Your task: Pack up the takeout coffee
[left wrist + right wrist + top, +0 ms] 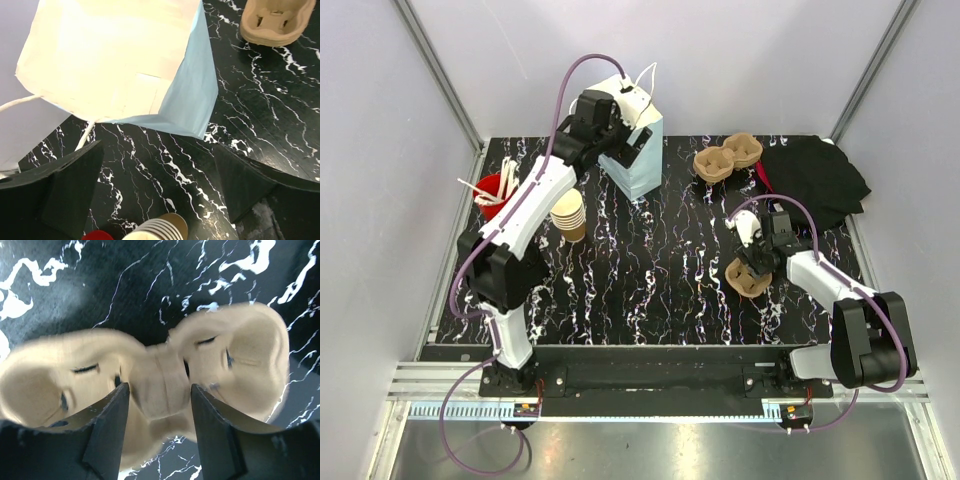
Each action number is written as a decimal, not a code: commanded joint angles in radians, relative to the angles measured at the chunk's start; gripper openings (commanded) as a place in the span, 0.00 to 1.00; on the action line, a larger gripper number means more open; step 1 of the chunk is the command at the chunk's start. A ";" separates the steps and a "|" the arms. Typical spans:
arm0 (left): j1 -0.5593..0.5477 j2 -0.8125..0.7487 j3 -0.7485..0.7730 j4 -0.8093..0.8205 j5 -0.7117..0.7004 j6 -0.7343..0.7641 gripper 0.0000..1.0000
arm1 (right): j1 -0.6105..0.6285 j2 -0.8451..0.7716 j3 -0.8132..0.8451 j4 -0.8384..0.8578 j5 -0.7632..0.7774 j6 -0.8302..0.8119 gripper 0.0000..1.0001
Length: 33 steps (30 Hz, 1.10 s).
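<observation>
The right gripper hung over a brown moulded-pulp two-cup carrier on the black marbled table, nearer that arm. One finger sat in each well, flanking the central bridge, so the carrier's long axis ran in line with the jaw gap. Whether the bridge was pinched or merely straddled could not be told. The left gripper, spread wide and empty, hung just by a pale blue paper bag at the far side. The single tan paper cup and its black lid showed in no view, only a stack of nested tan cups beside the left arm.
</observation>
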 commanded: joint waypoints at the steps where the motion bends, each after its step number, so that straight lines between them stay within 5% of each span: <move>1: -0.016 0.045 0.081 0.083 -0.053 0.033 0.99 | -0.005 -0.024 -0.017 0.039 -0.019 -0.012 0.60; 17: -0.024 0.136 0.145 0.132 -0.064 0.068 0.97 | -0.003 -0.165 0.015 -0.099 -0.056 0.025 0.72; 24: -0.024 0.150 0.151 0.112 0.002 0.085 0.56 | -0.005 -0.250 0.078 -0.193 -0.076 0.037 0.73; 33: -0.024 0.159 0.179 0.003 0.094 0.153 0.36 | -0.005 -0.332 0.166 -0.279 -0.088 0.045 0.75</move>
